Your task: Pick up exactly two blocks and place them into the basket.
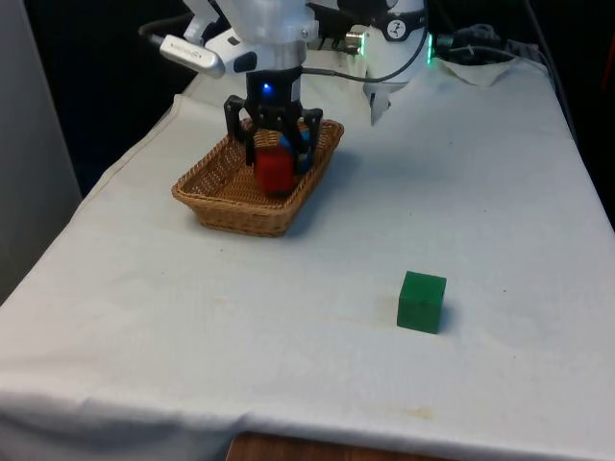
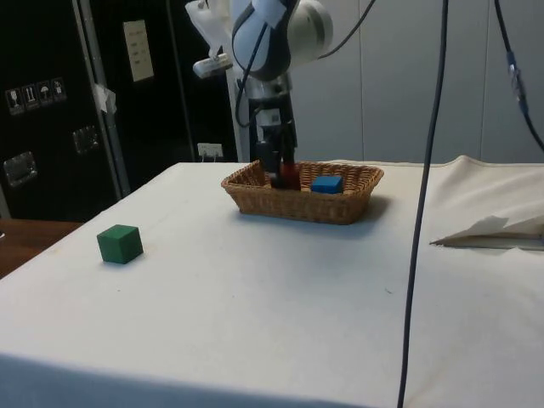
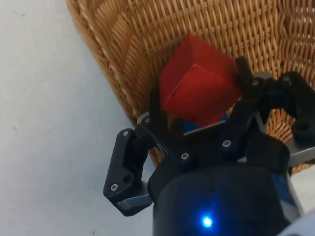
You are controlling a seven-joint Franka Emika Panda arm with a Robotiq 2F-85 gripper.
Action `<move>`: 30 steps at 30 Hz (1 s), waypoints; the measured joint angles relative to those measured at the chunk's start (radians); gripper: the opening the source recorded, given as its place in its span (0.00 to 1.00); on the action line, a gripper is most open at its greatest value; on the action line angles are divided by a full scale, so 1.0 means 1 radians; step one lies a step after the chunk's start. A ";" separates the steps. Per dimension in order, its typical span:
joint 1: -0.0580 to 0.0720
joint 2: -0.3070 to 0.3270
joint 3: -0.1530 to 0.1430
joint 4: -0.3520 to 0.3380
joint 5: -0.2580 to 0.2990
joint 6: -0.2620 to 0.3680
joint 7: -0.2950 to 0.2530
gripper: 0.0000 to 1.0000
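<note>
White cloth covers the tabletop [image 1: 288,317] from its near edge to the far end. Nearest in the front view, toward that view's right, a green block [image 1: 422,302] sits alone on the cloth, well apart from everything else; the side view shows it [image 2: 119,244] resting flat near the tabletop's edge. Farther back, toward the front view's left, stands a shallow woven basket [image 1: 216,197], its long side running away at an angle. Above and inside the basket hangs the claw [image 1: 273,158], pointing down, its two fingers closed onto a red block [image 1: 273,170]. In the wrist view the red block [image 3: 199,87] is pinched between the fingers and tilted, one corner turned up, with the basket's wicker wall [image 3: 133,44] behind it. From the side, the claw [image 2: 280,177] reaches down past the basket's rim [image 2: 255,195], and I cannot tell whether the red block touches the basket floor. A blue block [image 2: 326,184] lies inside the basket just beside the claw, and a sliver of that blue [image 1: 302,154] shows behind the red block in the front view.
</note>
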 measured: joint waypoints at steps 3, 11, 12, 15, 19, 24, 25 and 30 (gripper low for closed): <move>0.000 0.009 0.001 -0.003 0.000 0.013 0.003 0.45; 0.000 0.010 0.001 -0.003 0.000 0.013 0.005 1.00; 0.000 0.010 0.001 -0.003 0.001 0.013 0.005 1.00; 0.000 0.011 0.001 -0.003 0.001 0.013 0.005 1.00; 0.000 0.011 0.001 -0.003 0.001 0.013 0.005 1.00; 0.000 0.006 -0.001 -0.002 0.002 0.011 0.006 1.00; 0.000 -0.001 -0.003 -0.003 0.002 0.007 0.006 1.00; 0.001 -0.048 -0.007 -0.018 0.001 -0.019 0.006 1.00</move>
